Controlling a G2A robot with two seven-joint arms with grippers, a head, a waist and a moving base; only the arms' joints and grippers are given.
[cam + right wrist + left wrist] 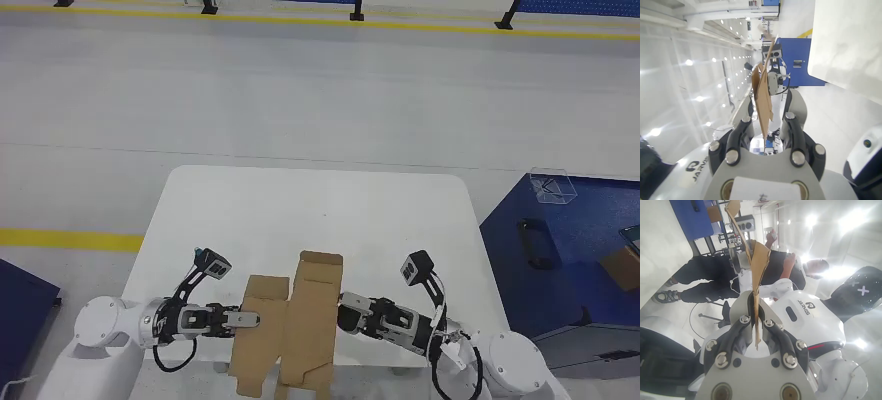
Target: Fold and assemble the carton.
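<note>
- At the near edge of the surface [300,210], toward its left corner, the left gripper [250,319] has its jaws pinched tight on the carton's left border, with the board set deep between them.
- Midway along that near edge the carton [300,320] hangs flattened, partly over the surface and partly past its rim. It is brown corrugated board, matte and fibrous. It has two long panels side by side, creased fold lines and stubby flaps at the ends.
- Seen from the left wrist, the gripped border looks ragged and softened, and the sheet kinks partway along rather than running straight.
- Toward the near right corner, the right gripper [343,312] has its jaws spread wide on either side of the carton's right border, with a gap on both sides.
- Risk: with a single clamp on worn board, the sheet may sag, twist or slide free, and it would likely drop off the near edge.
- Risk: if the right jaws close while the sheet is skewed, they may crush the flutes away from a crease. Pulling the two sides apart could tear the frayed border.
</note>
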